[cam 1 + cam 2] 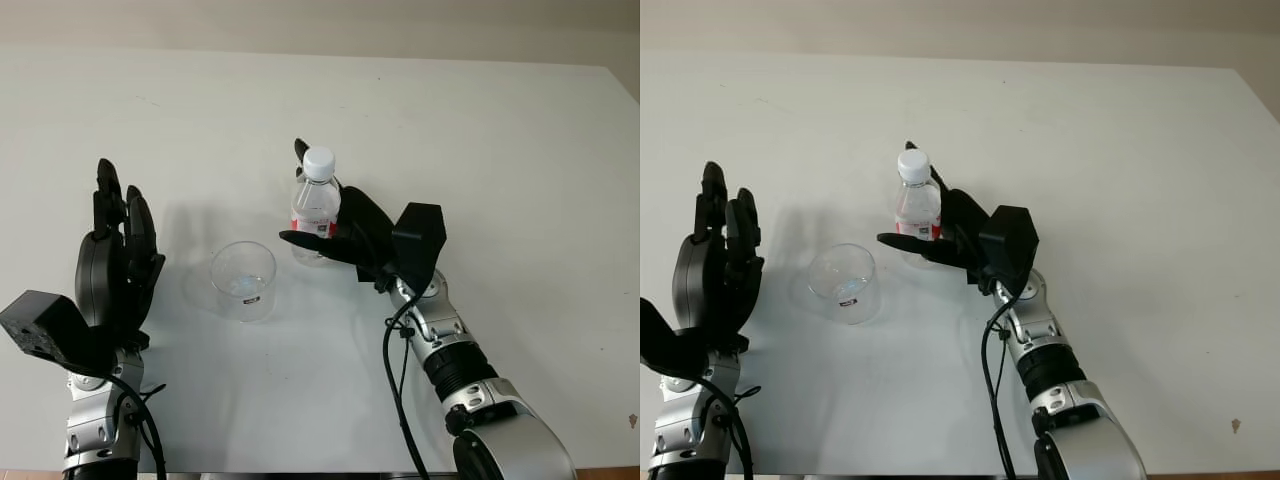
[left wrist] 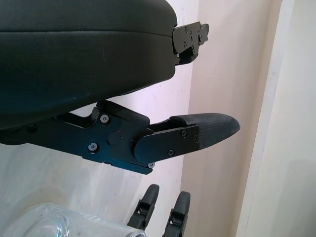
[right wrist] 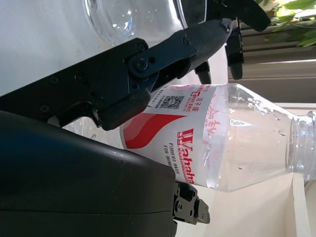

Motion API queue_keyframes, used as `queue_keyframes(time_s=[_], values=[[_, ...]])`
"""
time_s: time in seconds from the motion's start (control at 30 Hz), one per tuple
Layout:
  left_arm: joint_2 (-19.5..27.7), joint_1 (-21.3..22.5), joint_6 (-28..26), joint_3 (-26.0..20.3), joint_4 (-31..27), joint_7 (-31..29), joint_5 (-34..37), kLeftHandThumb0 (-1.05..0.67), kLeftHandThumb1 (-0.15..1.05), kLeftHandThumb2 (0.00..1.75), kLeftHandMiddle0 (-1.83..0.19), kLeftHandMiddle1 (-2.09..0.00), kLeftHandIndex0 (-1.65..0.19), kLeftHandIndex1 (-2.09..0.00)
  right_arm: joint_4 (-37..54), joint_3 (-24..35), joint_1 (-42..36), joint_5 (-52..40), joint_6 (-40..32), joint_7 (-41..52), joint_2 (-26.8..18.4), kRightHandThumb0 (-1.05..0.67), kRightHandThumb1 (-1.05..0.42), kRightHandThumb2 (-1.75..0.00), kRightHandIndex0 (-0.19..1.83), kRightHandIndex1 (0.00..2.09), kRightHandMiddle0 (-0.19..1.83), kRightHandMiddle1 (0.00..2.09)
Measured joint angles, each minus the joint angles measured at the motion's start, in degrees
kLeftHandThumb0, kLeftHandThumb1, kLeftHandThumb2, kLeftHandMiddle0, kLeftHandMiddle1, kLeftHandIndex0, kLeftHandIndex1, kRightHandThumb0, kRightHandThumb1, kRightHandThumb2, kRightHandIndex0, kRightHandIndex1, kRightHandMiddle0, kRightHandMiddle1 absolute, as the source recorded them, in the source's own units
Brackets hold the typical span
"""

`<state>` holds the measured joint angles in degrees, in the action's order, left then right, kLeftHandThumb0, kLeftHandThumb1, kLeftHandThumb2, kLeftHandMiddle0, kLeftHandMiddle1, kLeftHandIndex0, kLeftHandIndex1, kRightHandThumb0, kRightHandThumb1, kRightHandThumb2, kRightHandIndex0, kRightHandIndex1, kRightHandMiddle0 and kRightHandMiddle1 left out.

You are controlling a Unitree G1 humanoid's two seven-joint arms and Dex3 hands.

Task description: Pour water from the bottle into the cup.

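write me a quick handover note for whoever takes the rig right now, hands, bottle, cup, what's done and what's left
Right hand: fingers around the bottle, which stands upright on the table with its white cap on; a firm grasp cannot be confirmed.
Left hand: open, at the table's left, beside the cup.
Cup: upright, just left of the bottle, apart from it.
Done: right hand has reached the bottle.
Left: lift, deal with the cap, tilt over the cup and pour.

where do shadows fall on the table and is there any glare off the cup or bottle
Left eye view: a soft shadow on the table lies beside the left hand, toward the clear plastic cup, and another under the right hand at the water bottle. Right wrist view: bright highlights speckle the bottle's clear shoulder.
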<state>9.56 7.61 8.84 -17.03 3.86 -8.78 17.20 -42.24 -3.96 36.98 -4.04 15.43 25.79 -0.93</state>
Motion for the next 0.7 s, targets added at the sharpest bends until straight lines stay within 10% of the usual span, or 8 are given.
queue_keyframes(time_s=[0.27,0.33,0.43,0.7], values=[[0.0,0.0,-0.01,0.02,0.0,0.03,-0.08,-0.71,1.05,0.57,0.18,-0.05,0.19,-0.01,-0.06,0.29,0.0,0.83,-1.25,-5.1,1.84,-0.49,-0.87,-0.05,0.03,0.13,0.04,0.17],[0.0,0.0,-0.01,0.02,0.0,0.03,-0.06,-0.71,1.05,0.57,0.17,-0.05,0.19,-0.01,-0.06,0.23,0.0,1.7,-1.42,-7.02,2.1,-0.41,-0.89,-0.05,-0.05,0.98,-0.13,1.12],[0.0,0.01,-0.01,0.01,0.02,0.01,-0.02,-0.71,1.05,0.56,0.17,-0.06,0.19,-0.02,-0.09,-0.22,0.01,3.59,-1.12,-9.09,2.07,-0.35,-0.91,-0.06,-0.07,1.79,-0.17,1.82],[-0.01,0.13,0.04,0.04,0.61,0.38,-0.16,-0.71,1.05,0.57,0.17,-0.05,0.19,-0.03,-1.38,-2.62,0.78,9.35,2.55,-12.1,1.43,-0.45,-1.04,-0.13,0.78,2.09,0.46,2.09]])
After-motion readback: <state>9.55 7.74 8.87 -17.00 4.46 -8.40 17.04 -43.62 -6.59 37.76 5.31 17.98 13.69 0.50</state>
